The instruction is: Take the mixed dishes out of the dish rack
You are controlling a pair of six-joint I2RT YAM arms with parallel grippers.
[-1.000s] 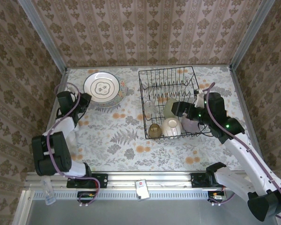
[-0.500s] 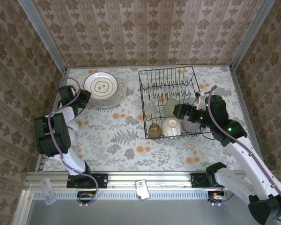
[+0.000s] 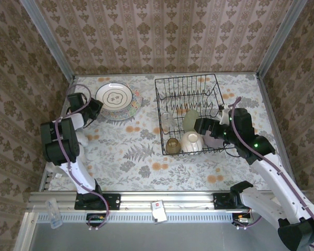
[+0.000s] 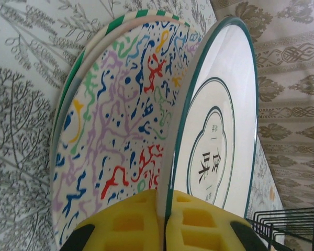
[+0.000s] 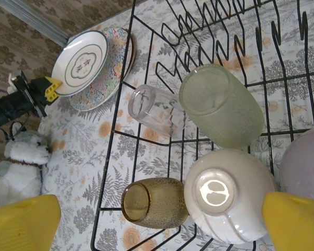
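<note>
Two left fingers (image 4: 125,225) clamped on the rim of a white plate (image 4: 220,130), tilted over the plate stack (image 4: 115,130) on the counter (image 4: 21,130). Right fingers (image 5: 21,219) wide, empty, at the cream bowl (image 5: 225,196). Left in rack (image 3: 186,77): it, lavender bowl (image 5: 303,162), cup (image 5: 154,203), green glass (image 5: 220,104), clear glass (image 5: 154,110) — plates nearly done.

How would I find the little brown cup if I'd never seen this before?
Find the big black wire dish rack on the right half of the flowery table. In its corner nearest the robot, on the left, a small brown textured glass cup stands on end next to an upside-down cream round bowl. It's the only brown dish there.
</note>
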